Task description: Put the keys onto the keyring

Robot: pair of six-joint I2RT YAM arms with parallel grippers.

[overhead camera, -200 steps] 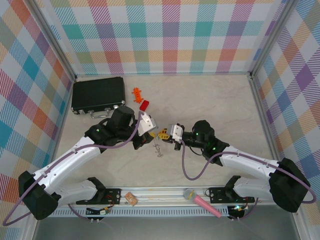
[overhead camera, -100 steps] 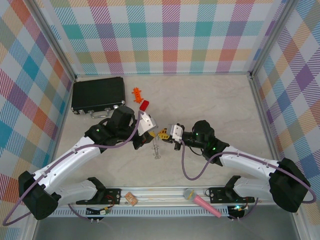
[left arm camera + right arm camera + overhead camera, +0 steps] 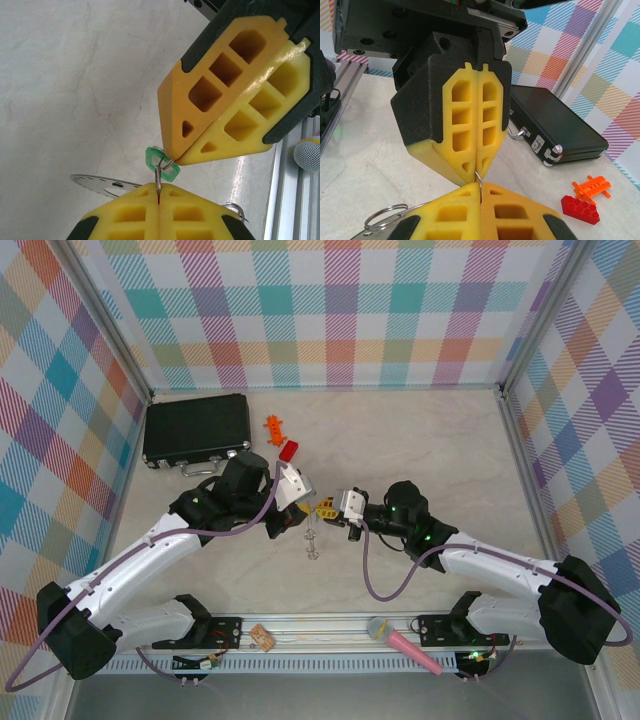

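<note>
Both grippers meet tip to tip above the table's middle. My left gripper (image 3: 307,503) (image 3: 158,194) is shut on the thin edge of the keyring (image 3: 158,179), whose wire rises through the hole of the green key head (image 3: 151,157). My right gripper (image 3: 329,509) (image 3: 175,153) (image 3: 480,188) is shut right against that green head, and the ring's wire is held between its fingertips. In the right wrist view, a short bit of silver wire (image 3: 478,175) bridges the two shut pairs of fingertips. A flat silver piece (image 3: 100,183) juts out left of my left fingers.
A black case (image 3: 196,428) (image 3: 560,125) lies at the back left, with an orange toy piece (image 3: 273,426) (image 3: 591,186) and a red block (image 3: 289,450) (image 3: 580,209) beside it. Small wire rings (image 3: 313,540) (image 3: 385,215) hang under the grippers. A pink microphone (image 3: 403,643) lies on the front rail.
The small silver rings under the grippers have drifted slightly left. Both grippers have stayed shut and almost still.
</note>
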